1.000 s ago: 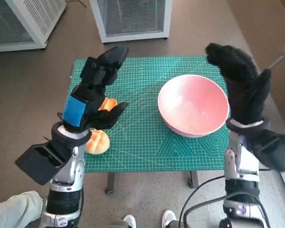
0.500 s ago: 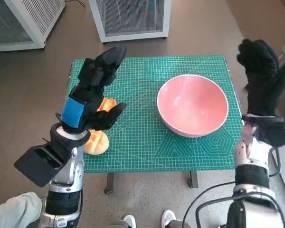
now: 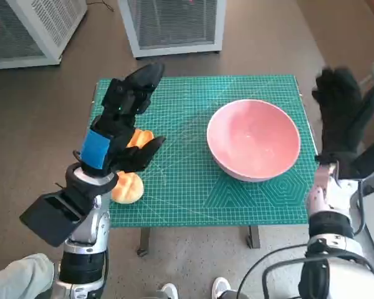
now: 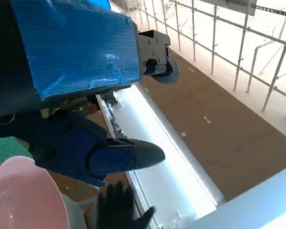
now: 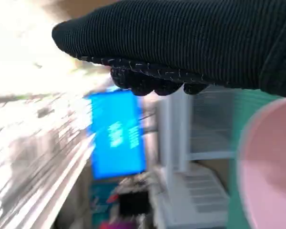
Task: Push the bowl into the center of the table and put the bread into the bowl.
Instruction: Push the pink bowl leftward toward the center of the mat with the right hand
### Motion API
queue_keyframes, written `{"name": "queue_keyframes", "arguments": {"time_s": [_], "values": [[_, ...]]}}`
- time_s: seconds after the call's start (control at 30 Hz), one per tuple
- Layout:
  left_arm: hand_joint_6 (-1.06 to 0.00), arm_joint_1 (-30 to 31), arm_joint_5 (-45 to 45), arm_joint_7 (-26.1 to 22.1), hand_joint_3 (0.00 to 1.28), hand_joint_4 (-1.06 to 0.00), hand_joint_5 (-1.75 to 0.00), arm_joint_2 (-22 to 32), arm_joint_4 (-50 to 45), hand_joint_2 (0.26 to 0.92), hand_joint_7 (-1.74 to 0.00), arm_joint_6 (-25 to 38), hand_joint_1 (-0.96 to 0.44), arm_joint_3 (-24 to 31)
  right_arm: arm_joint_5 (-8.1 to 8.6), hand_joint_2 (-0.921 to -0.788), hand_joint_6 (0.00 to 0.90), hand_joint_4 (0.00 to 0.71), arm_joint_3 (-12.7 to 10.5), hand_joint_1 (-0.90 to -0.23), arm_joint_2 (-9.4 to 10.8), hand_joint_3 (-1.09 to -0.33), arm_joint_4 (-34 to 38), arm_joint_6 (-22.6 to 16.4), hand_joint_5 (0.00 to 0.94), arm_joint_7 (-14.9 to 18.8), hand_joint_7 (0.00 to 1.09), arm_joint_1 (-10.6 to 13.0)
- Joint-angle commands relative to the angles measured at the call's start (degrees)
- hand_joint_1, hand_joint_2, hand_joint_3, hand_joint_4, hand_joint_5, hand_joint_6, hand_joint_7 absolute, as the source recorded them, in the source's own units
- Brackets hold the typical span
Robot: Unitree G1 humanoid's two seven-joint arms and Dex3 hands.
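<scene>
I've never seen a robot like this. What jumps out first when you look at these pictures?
A big pink bowl sits on the right half of a green cutting mat covering a small table. On the mat's left, the blue-taped left hand hovers open above orange bread lying near the front edge. The gloved right hand is raised, fingers spread, just beyond the table's right edge.

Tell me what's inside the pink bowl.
Nothing shows inside the pink bowl: its whole inner surface is bare in the head view. The bread lies on the green mat, partly covered by the left hand.
</scene>
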Motion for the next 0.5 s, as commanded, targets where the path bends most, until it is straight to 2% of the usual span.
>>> {"name": "queue_keyframes", "arguments": {"time_s": [0.03,0.2,0.5], "values": [[0.0,0.55,0.34,0.34,0.43,-0.22,-0.02,0.21,-0.22,0.921,-0.63,-0.78,-0.48,0.13,-1.82,-0.921,0.145,0.32,0.18,-0.303,-0.72,-0.551,2.73,4.04,0.0,-3.03,0.48,1.41],[0.0,0.69,0.08,0.27,0.43,-0.23,-0.02,0.2,-0.14,0.921,-0.63,-0.8,-0.47,0.18,-1.98,-0.921,0.149,0.321,-0.37,-0.294,0.06,-0.559,3.38,6.74,0.001,-4.16,0.46,2.35],[0.0,0.76,-0.3,0.14,0.43,-0.22,-0.01,0.14,-0.18,0.921,-0.62,-0.47,-0.47,0.2,-2.82,-0.921,0.184,0.336,-0.39,-0.329,1.84,-0.538,3.63,9.19,0.004,-5.08,0.4,2.75]]}}
